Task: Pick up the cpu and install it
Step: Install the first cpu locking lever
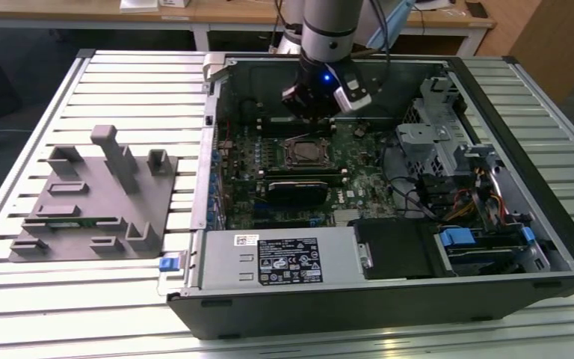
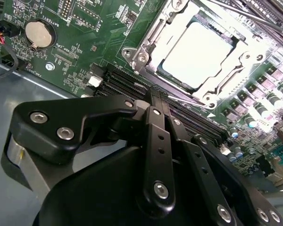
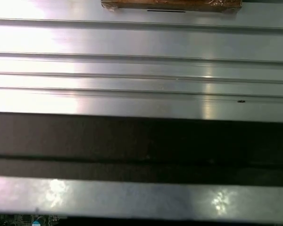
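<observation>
The cpu (image 2: 198,55) sits in the socket (image 2: 146,35) at the upper right of the second wrist view, its pale metal top bright, apparently seated inside the metal frame. The gripper (image 1: 324,93) hangs just above and behind it in the upper middle of the exterior view; its fingers are closed and holding nothing. Doing this well likely means a level chip and a straight lift. The open computer case (image 1: 526,247) holds the green board (image 1: 297,179) and bundled cables (image 1: 466,206).
</observation>
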Tool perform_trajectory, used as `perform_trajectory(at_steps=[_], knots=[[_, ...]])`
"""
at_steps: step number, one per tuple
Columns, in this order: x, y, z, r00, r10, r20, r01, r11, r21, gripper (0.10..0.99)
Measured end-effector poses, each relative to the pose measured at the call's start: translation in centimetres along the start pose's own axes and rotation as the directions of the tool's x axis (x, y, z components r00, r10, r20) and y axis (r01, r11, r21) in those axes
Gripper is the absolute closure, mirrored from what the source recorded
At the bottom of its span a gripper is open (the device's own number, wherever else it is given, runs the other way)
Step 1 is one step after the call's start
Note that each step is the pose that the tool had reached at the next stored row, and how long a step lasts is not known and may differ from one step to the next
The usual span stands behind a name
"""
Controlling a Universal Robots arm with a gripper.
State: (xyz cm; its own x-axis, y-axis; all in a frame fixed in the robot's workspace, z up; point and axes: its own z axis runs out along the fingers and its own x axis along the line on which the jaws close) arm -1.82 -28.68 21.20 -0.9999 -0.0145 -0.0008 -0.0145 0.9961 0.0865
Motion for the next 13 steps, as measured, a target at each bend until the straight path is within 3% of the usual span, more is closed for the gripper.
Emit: perform_trajectory(at_steps=[13], knots=[[-0.14,-0.1,1.12,1.0,0.001,-0.0001,-0.001,1.0,0.0,0.98]])
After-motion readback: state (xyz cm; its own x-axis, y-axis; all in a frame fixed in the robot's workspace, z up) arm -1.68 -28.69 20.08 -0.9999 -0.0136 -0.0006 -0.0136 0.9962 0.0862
